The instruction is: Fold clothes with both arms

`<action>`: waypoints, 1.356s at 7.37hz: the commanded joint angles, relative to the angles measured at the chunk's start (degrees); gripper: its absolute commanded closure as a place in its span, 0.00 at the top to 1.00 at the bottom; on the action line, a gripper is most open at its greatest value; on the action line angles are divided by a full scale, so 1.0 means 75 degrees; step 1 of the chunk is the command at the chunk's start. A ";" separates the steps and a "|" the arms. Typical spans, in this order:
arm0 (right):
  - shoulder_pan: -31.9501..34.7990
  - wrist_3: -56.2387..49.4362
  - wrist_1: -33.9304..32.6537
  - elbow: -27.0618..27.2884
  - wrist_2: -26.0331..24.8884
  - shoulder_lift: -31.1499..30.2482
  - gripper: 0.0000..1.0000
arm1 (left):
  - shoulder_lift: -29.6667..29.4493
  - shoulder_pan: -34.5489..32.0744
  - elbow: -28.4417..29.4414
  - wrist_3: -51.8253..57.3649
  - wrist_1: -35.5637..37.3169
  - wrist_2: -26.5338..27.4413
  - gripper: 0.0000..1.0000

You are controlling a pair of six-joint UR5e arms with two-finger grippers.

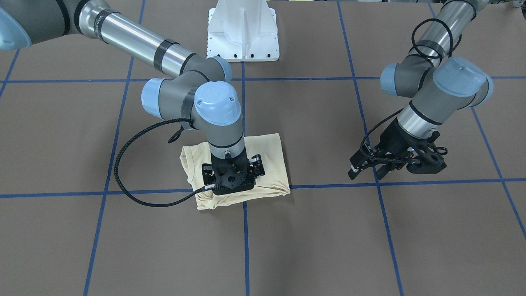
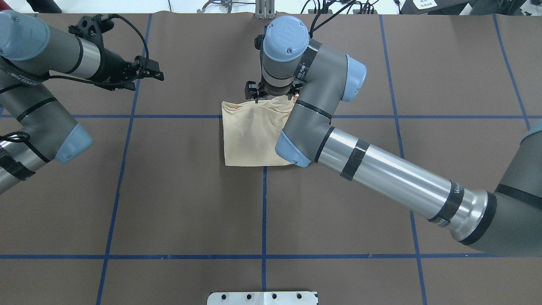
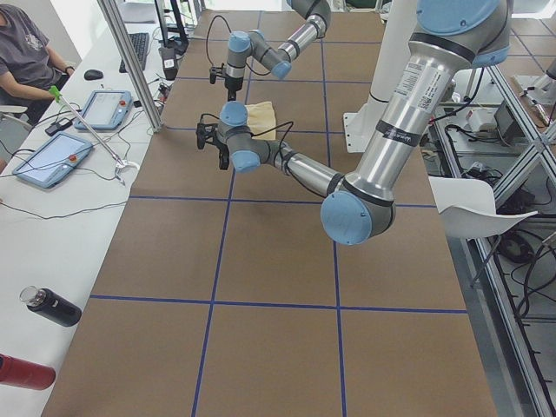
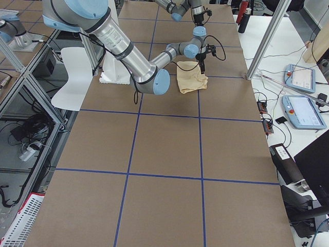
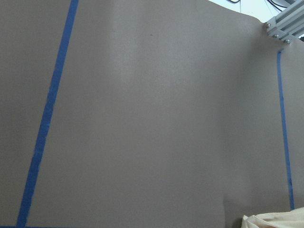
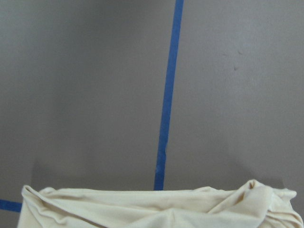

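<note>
Right pincer (image 1: 232, 183) open above folded shirt (image 1: 273, 164), left pincer (image 1: 367, 172) released aside

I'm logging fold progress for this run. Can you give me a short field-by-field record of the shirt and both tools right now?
shirt: folded into a compact rectangle, lying on the table, print not visible
right tool: pointing down at one edge of the shirt; jaws open
left tool: off to the side, clear of the shirt, jaws open, empty
table surface: brown, marked with a blue tape grid
</note>
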 commanded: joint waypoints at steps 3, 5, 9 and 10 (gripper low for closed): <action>-0.0168 -0.0050 0.0115 -0.0483 -0.0217 0.0180 0.98 | 0.0006 -0.0002 0.0000 -0.0009 0.0000 0.0000 1.00; -0.0297 0.0020 0.1562 -0.1230 -0.0709 0.0286 0.98 | 0.0006 0.0010 0.0023 -0.0009 0.0000 0.0000 1.00; -0.0297 -0.0026 0.1767 -0.1245 -0.1224 0.0310 0.98 | 0.0006 0.0021 0.0129 0.0015 0.0000 0.0012 1.00; -0.0297 -0.0015 0.2000 -0.1234 -0.1261 0.0333 0.99 | 0.0006 0.0010 0.0129 0.0015 0.0000 0.0012 1.00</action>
